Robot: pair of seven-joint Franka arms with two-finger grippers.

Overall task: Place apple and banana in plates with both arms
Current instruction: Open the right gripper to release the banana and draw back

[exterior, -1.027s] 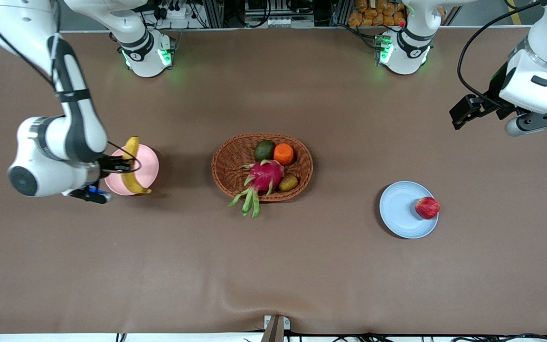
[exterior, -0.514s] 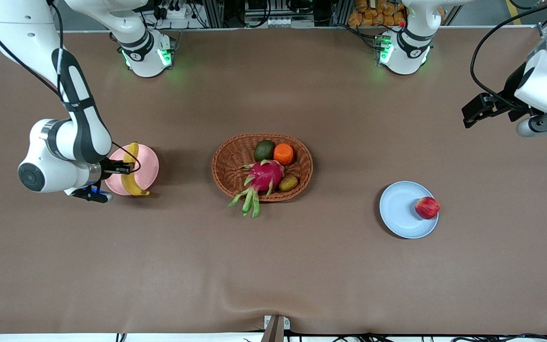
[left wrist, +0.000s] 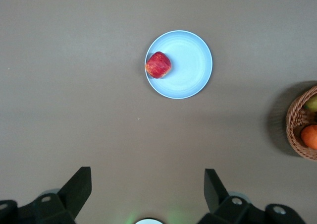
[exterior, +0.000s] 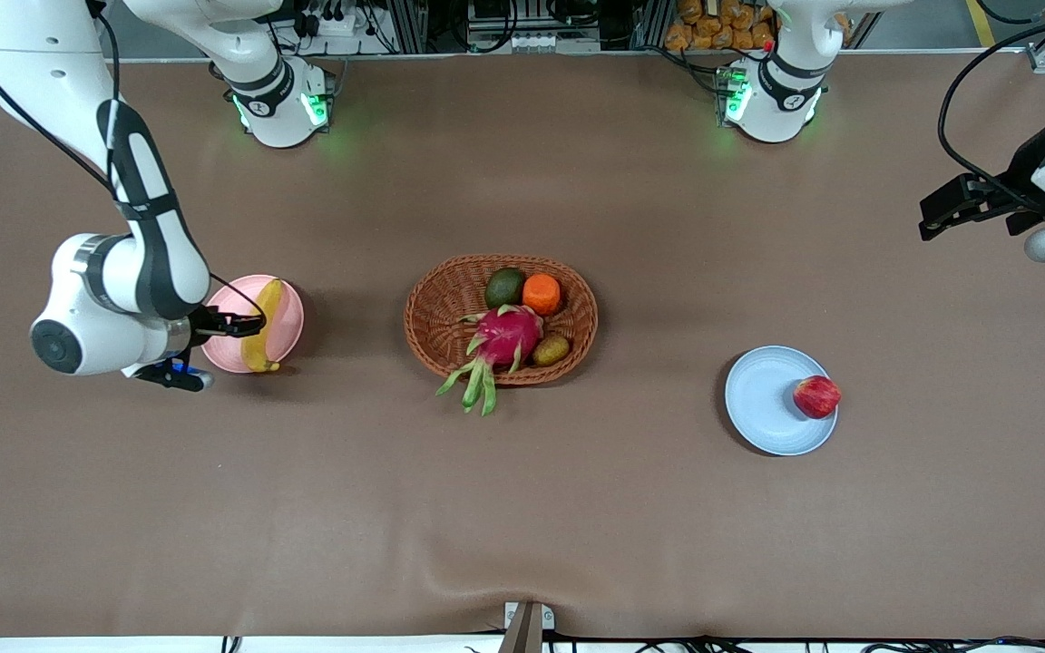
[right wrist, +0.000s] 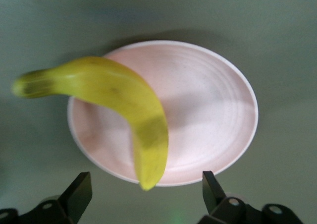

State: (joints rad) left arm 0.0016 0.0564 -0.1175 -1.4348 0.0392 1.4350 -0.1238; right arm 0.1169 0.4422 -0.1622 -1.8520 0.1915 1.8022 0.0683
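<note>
The yellow banana (exterior: 265,326) lies on the pale pink plate (exterior: 288,313), one end over the rim; it also shows in the right wrist view (right wrist: 114,95) on that plate (right wrist: 208,115). My right gripper (exterior: 246,320) is open and empty, just above the plate's rim beside the banana (right wrist: 146,194). The red apple (exterior: 816,396) sits on the light blue plate (exterior: 763,399) near its rim; the left wrist view shows the apple (left wrist: 158,65) and plate (left wrist: 190,65) too. My left gripper (exterior: 940,213) is open and empty (left wrist: 147,189), high over the left arm's end of the table.
A brown wicker basket (exterior: 436,313) stands mid-table between the plates. It holds a magenta dragon fruit (exterior: 504,337), an orange (exterior: 542,294), an avocado (exterior: 505,287) and a small brown fruit (exterior: 551,349). The basket's rim shows in the left wrist view (left wrist: 296,135).
The banana has left my right gripper and dropped flat onto the pink plate. My left arm has drawn farther toward its end of the table, away from the blue plate.
</note>
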